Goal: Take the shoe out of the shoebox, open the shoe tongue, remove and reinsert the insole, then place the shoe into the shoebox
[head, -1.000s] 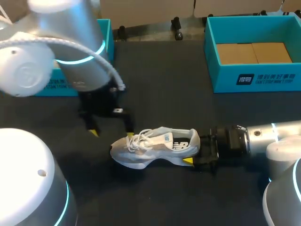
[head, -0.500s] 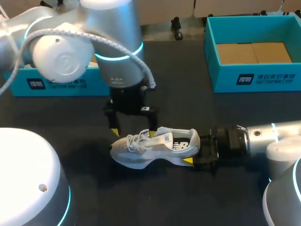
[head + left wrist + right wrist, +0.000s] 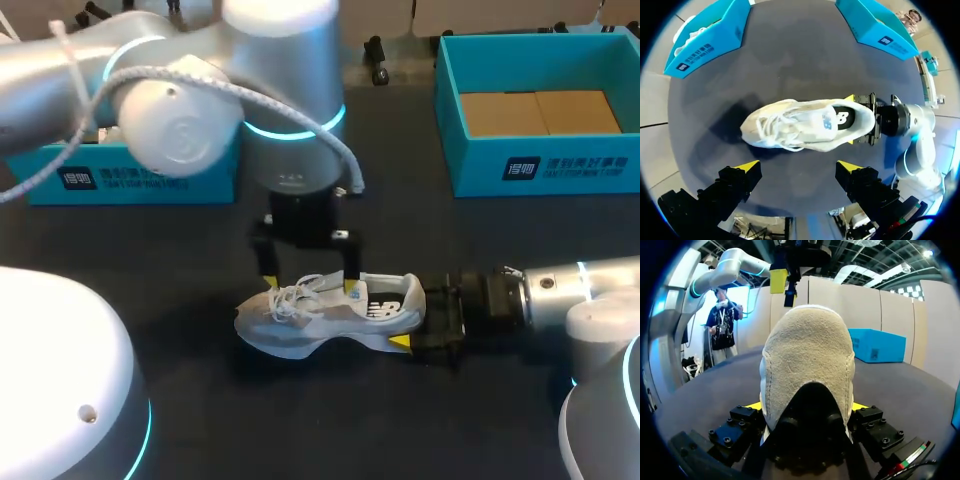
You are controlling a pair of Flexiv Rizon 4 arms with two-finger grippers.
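A pale grey and white running shoe (image 3: 325,312) is standing upright on its sole on the dark surface (image 3: 400,200), out of the box, toe pointing toward my left side. White laces are lying loose and tangled over the forefoot. A black insole with a pale logo is showing inside the opening near the heel, over a thick, light midsole. From the right wrist view the heel (image 3: 807,365) is showing as nubby cream fabric with a dark patch at its base.

The right jaws are clenching that heel from both sides, yellow fingertips (image 3: 860,405) pressing low against it. The left jaws are hanging released above the laces, their fingertips (image 3: 747,165) standing wide apart and touching nothing.

A teal shoebox (image 3: 540,170) with a brown cardboard floor is sitting well apart at my far right; another teal box (image 3: 130,180) is sitting far left.
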